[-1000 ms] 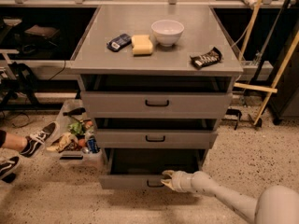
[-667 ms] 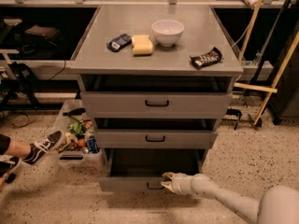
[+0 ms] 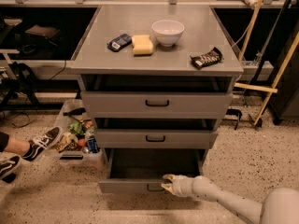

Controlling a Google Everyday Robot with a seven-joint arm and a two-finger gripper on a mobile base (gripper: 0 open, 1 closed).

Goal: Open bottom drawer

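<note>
The grey cabinet has three drawers. The bottom drawer (image 3: pixel 126 185) is the lowest and is pulled out, so its dark inside (image 3: pixel 154 163) shows. Its small black bar handle (image 3: pixel 154 188) sits at the centre of the front. My gripper (image 3: pixel 166 184) is at the front of the bottom drawer, right at the handle, on the end of my white arm (image 3: pixel 219 200), which comes in from the lower right. The middle drawer (image 3: pixel 156 138) and the top drawer (image 3: pixel 157 103) stand only slightly out.
On the cabinet top (image 3: pixel 93 50) lie a white bowl (image 3: pixel 167 31), a yellow sponge (image 3: pixel 142 45), a dark blue packet (image 3: pixel 119 42) and a dark snack bar (image 3: pixel 206 58). A clear bin of mixed groceries stands left of the cabinet. A person's shoes (image 3: pixel 42 143) are at the left. Wooden poles (image 3: pixel 275 78) lean at the right.
The bottom drawer has come further out with my gripper at its handle. The person's shoes at the left have shifted.
</note>
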